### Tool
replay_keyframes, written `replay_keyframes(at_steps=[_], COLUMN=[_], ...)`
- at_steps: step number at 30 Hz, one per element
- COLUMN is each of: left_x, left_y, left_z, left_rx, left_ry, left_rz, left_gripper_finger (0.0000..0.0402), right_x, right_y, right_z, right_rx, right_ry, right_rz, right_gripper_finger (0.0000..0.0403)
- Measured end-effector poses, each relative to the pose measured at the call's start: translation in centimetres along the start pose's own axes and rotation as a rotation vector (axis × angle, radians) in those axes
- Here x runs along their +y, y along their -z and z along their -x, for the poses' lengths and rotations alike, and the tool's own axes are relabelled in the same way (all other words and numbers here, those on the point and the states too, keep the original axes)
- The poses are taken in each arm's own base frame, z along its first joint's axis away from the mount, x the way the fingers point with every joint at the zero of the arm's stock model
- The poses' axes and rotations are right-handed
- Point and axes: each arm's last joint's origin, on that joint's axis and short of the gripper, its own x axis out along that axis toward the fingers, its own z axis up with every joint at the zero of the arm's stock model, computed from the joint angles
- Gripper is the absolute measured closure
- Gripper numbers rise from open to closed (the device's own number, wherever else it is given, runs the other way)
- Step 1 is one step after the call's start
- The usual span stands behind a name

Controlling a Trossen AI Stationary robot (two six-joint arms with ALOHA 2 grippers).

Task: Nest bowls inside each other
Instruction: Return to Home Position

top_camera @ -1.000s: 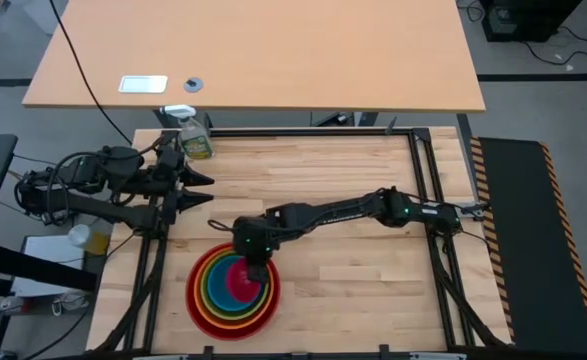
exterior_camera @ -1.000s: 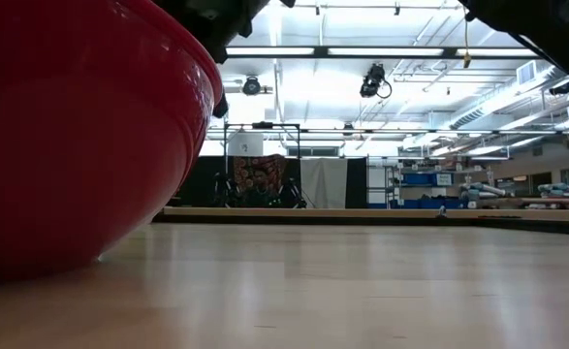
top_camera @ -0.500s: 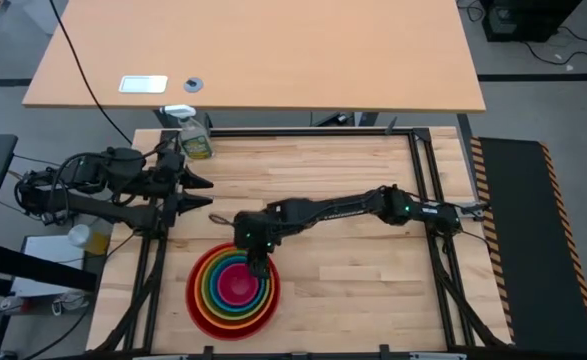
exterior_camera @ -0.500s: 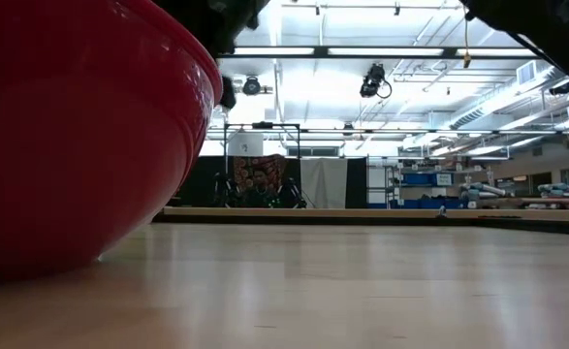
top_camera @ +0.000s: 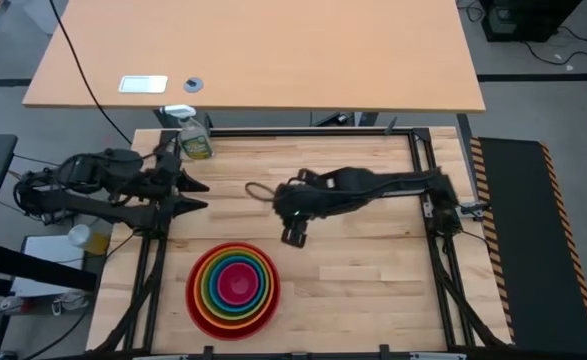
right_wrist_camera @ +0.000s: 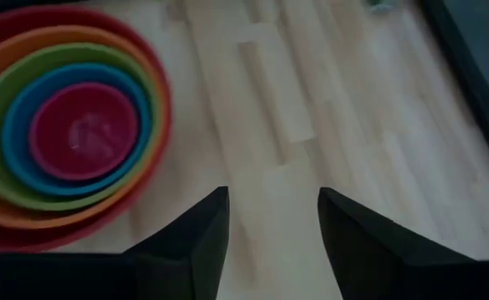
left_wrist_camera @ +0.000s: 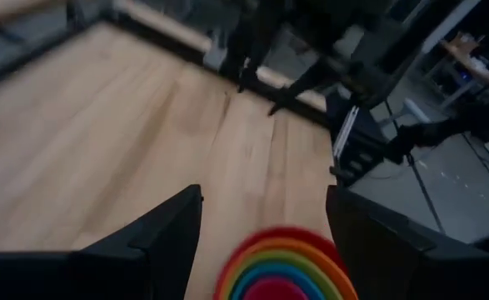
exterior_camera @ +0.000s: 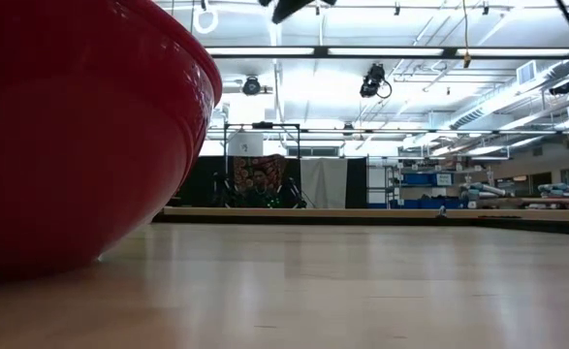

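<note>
The bowls point(top_camera: 233, 288) sit nested near the table's front left: pink innermost, then blue, green, orange, red outermost, the red one's base on the wood. They also show as rings in the right wrist view point(right_wrist_camera: 65, 133) and the left wrist view point(left_wrist_camera: 281, 268), and as a red wall point(exterior_camera: 80, 126) in the low view. My right gripper point(top_camera: 293, 235) hangs open above the table's middle, up and to the right of the stack, holding nothing. My left gripper point(top_camera: 198, 192) waits open at the table's left edge.
A yellow-green spray bottle point(top_camera: 195, 140) stands at the table's far left corner. A black frame point(top_camera: 423, 190) runs along the table's edges. Bare wood point(top_camera: 373, 290) lies right of the stack.
My right gripper was shut over the pink bowl inside the stack. It has opened and let go, then risen and drawn back toward the table's right and far side, tipping up. The stack stays where it was, all bowls nested.
</note>
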Motion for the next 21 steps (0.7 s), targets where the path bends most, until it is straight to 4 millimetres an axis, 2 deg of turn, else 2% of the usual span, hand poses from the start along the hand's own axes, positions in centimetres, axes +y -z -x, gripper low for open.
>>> replay_keyframes(at_steps=[6, 13, 17, 21], left_x=[0.0, 0.3, 0.9, 2.1], left_y=[-0.6, -0.7, 0.6, 3.0], left_z=[2.1, 3.8, 2.6, 0.4], left_rx=[-0.172, -0.291, -0.358, -0.386], left_ry=[-0.021, -0.057, -0.025, -0.005], left_rz=[-0.094, -0.099, -0.051, 0.03], left_gripper_finger=[0.0141, 0.0141, 0.0141, 0.0141], right_x=[-3.0, -6.7, -8.9, -10.7], right_y=[2.5, 8.7, 12.6, 16.4], right_z=[0.6, -0.2, -0.2, 0.1], right_rx=[-0.086, -0.307, -0.423, -0.505], right_ry=[-0.049, -0.168, -0.192, -0.21], right_rz=[-0.081, -0.284, -0.415, -0.523], right_gripper_finger=[0.0223, 0.024, 0.0245, 0.0245])
